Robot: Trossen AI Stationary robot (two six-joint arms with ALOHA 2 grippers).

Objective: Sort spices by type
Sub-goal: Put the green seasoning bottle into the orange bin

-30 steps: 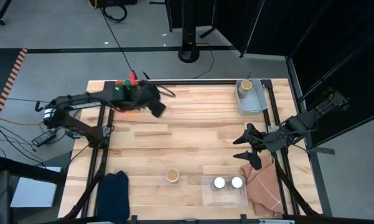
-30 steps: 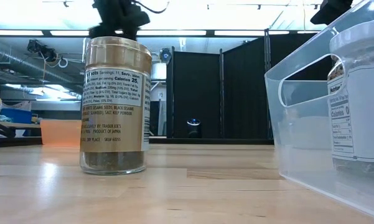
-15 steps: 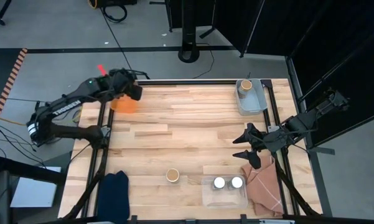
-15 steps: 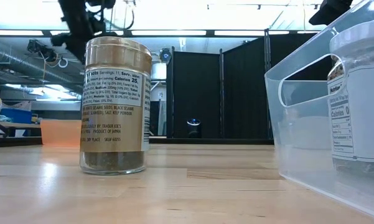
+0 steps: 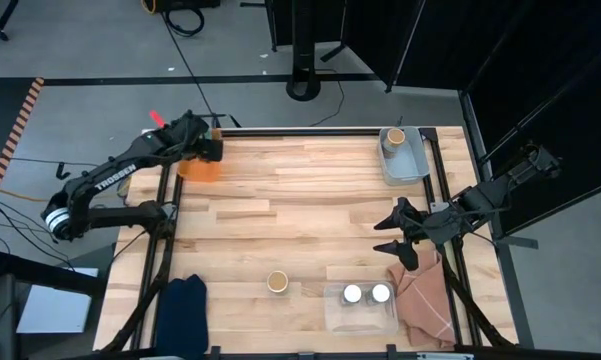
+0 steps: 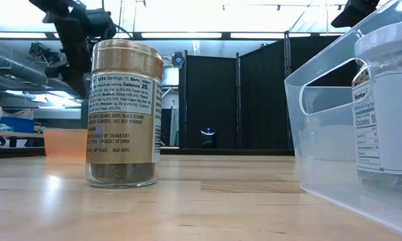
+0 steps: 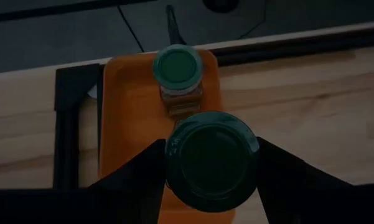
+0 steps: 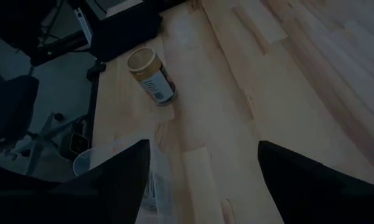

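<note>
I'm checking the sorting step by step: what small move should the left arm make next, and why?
Probably lower and release. The left pincer holds a green-lidded jar above the orange tray, where another green-lidded jar already stands, so the matching pair belongs there. The right pincer waits at the table's right edge.

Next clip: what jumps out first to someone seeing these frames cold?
The left claw, at the table's far left corner, holds a green-lidded jar above the orange bin, where another green-lidded jar already stands. A tan-lidded jar stands alone near the front edge, beside the clear bin holding two white-lidded jars.
</note>
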